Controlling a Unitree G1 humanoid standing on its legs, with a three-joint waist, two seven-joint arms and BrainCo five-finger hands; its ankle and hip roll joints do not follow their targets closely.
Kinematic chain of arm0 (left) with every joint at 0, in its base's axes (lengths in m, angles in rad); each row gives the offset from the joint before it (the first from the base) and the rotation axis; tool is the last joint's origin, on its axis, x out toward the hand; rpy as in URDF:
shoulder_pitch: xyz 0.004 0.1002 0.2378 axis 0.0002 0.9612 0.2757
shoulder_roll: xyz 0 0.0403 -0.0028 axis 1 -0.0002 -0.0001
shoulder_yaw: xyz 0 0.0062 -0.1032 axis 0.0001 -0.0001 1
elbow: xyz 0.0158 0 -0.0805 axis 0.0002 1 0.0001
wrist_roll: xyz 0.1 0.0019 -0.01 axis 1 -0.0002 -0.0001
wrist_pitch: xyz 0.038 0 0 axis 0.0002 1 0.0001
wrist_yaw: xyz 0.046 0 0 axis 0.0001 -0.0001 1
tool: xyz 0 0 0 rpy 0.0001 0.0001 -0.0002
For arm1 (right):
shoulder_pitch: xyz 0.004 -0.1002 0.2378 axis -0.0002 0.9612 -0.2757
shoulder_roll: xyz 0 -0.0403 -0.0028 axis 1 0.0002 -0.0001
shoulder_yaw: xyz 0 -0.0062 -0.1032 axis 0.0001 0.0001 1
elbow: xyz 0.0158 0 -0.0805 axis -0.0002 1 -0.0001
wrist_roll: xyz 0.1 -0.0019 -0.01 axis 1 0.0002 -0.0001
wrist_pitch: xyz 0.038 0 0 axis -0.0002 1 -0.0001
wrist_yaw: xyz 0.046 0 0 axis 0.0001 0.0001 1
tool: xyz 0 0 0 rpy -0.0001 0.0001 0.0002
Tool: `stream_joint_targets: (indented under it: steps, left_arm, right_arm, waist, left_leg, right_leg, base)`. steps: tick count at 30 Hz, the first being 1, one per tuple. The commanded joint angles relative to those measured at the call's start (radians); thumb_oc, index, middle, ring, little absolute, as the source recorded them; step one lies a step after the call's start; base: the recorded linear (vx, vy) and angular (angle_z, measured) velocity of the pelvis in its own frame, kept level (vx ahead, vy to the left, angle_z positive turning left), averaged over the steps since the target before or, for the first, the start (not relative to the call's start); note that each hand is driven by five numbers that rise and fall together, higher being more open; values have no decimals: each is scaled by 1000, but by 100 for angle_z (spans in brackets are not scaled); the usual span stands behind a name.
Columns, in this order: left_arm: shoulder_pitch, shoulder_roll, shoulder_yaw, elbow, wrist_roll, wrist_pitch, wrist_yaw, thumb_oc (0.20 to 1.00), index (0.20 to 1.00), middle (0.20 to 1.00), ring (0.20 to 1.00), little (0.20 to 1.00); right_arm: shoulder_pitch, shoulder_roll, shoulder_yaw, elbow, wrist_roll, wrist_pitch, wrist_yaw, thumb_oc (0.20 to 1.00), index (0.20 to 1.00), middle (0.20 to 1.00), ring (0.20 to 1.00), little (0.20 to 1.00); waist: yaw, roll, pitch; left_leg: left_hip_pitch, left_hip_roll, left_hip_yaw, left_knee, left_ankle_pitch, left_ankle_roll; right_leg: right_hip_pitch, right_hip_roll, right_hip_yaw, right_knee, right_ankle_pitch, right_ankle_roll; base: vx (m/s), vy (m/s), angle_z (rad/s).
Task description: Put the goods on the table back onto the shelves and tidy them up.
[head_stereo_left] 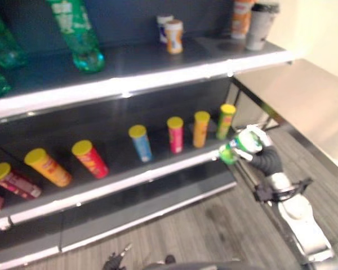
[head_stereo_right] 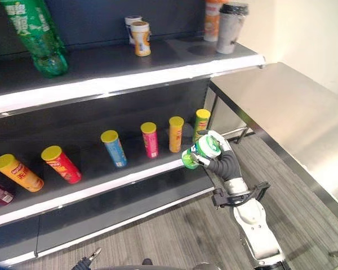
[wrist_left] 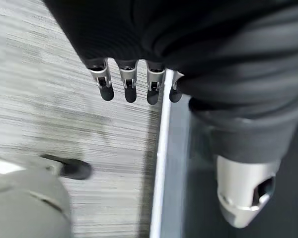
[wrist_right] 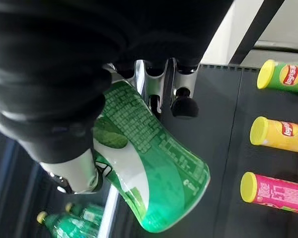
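My right hand [head_stereo_right: 219, 157] is shut on a green and white can [head_stereo_right: 198, 152], held tilted at the front edge of the middle shelf [head_stereo_right: 129, 174], right beside the green chip tube [head_stereo_right: 201, 122] at the row's right end. In the right wrist view the can [wrist_right: 154, 173] lies between the thumb and the curled fingers [wrist_right: 184, 101]. On that shelf stand orange [head_stereo_right: 176, 134], pink [head_stereo_right: 150, 139], blue [head_stereo_right: 114, 148], red [head_stereo_right: 61, 163] and orange [head_stereo_right: 18, 172] tubes with yellow lids. My left hand [wrist_left: 134, 84] hangs low over the floor with its fingers straight and holds nothing.
The top shelf [head_stereo_right: 124, 73] carries a green bottle [head_stereo_right: 36, 34], two small jars [head_stereo_right: 139, 37] and two cups [head_stereo_right: 230, 27] at the right. A steel table [head_stereo_right: 293, 118] stands to the right of the shelves. A lower shelf [head_stereo_right: 118, 216] runs just above the wood-look floor.
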Motion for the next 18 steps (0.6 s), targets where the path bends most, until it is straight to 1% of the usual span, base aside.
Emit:
stream_joint_targets:
  steps: [1,2,3,4,5,6,7,9,10,14,16,17,18]
  left_arm:
    - [3,2,-14,0,57,-8,-17,1000,1000,1000,1000,1000]
    - [-11,-1,-27,-6,69,-10,-20,1000,1000,1000,1000,1000]
    - [-21,-3,-41,-9,85,-10,-25,1000,1000,1000,1000,1000]
    - [-21,-2,-41,-9,86,-10,-25,1000,1000,1000,1000,1000]
    - [-19,-18,-49,-10,84,-12,-29,1000,1000,1000,1000,1000]
    - [-16,-28,-53,-12,80,-12,-31,1000,1000,1000,1000,1000]
    - [-15,-28,-53,-13,80,-12,-31,1000,1000,1000,1000,1000]
    - [0,-45,-87,-29,107,-16,-55,1000,1000,1000,1000,1000]
    - [1,-43,-91,-32,112,-15,-56,1000,1000,1000,1000,1000]
    - [-6,-40,-76,-15,115,-10,-37,1000,1000,1000,1000,1000]
    - [-10,-36,-63,-13,115,-6,-26,1000,1000,1000,1000,1000]
    - [-11,-36,-63,-13,115,-6,-26,1000,1000,1000,1000,1000]
    - [-11,-34,-70,-14,124,-1,-24,1000,1000,1000,1000,1000]
  right_arm:
    - [-53,-41,-52,-73,9,-83,-1,200,200,200,200,200]
    - [-43,-41,-57,-69,5,-87,-5,200,200,200,200,200]
    - [-33,-39,-63,-74,-1,-89,-6,200,200,200,200,200]
    - [-32,-39,-64,-74,-1,-89,-6,200,200,200,200,200]
    - [-16,-35,-77,-78,8,-87,-5,200,200,200,200,200]
    - [-16,-37,-75,-76,10,-87,-5,200,200,200,200,200]
    - [-16,-37,-74,-76,10,-88,-5,200,200,200,200,200]
    - [-22,-45,-59,-93,-10,-91,5,200,200,200,200,200]
    - [-25,-47,-52,-94,-21,-88,5,200,200,200,200,200]
    - [-63,-52,-18,-118,-60,-82,0,200,200,200,200,200]
    - [-111,-82,0,-167,-108,-80,-9,200,200,200,200,200]
    - [-112,-83,1,-167,-109,-80,-9,200,200,200,200,200]
    - [-165,-100,1,-189,-110,-79,-16,200,200,200,200,200]
  waist:
    - [-14,-7,8]
    - [-28,-23,12]
    - [-30,-30,12]
    - [-30,-31,13]
    - [-35,-43,-3]
    - [-37,-44,-13]
    - [-36,-43,-13]
    - [-34,-37,-47]
    - [-33,-35,-54]
    - [-27,-37,-65]
    - [-17,-43,-75]
    - [-17,-42,-74]
    - [-11,-47,-80]
  left_leg:
    - [35,62,-45,1,-70,-103]
    - [39,35,-62,1,-77,-93]
    - [38,23,-75,1,-78,-89]
    - [40,23,-76,1,-79,-89]
    - [43,6,-97,1,-88,-85]
    - [41,5,-95,1,-93,-84]
    - [42,6,-94,1,-93,-84]
    - [50,14,-77,1,-106,-82]
    - [54,18,-74,1,-108,-82]
    - [60,27,-72,1,-112,-85]
    - [69,36,-70,1,-115,-90]
    - [70,36,-70,1,-115,-90]
    - [77,42,-70,1,-119,-93]
  right_leg:
    - [-8,104,16,-113,82,-42]
    - [-29,162,65,-137,95,-38]
    - [-21,173,86,-149,91,-41]
    - [-18,173,85,-150,90,-41]
    - [24,184,124,-197,97,-48]
    - [39,189,133,-224,106,-48]
    - [41,189,133,-228,108,-48]
    - [77,196,140,-288,119,-48]
    - [85,201,143,-301,121,-48]
    - [101,207,148,-321,123,-48]
    - [115,210,152,-325,112,-52]
    - [115,210,152,-324,112,-52]
    - [123,213,151,-328,107,-54]
  base:
    - [36,74,9]
    - [47,47,13]
    - [55,48,16]
    - [106,-15,31]
    - [119,-47,46]
    - [120,-46,58]
    - [94,-36,42]
    - [173,-26,12]
    - [142,-17,-10]
    - [90,-33,-12]
    - [88,-38,-7]
    - [110,-57,-7]
    - [75,-43,-6]
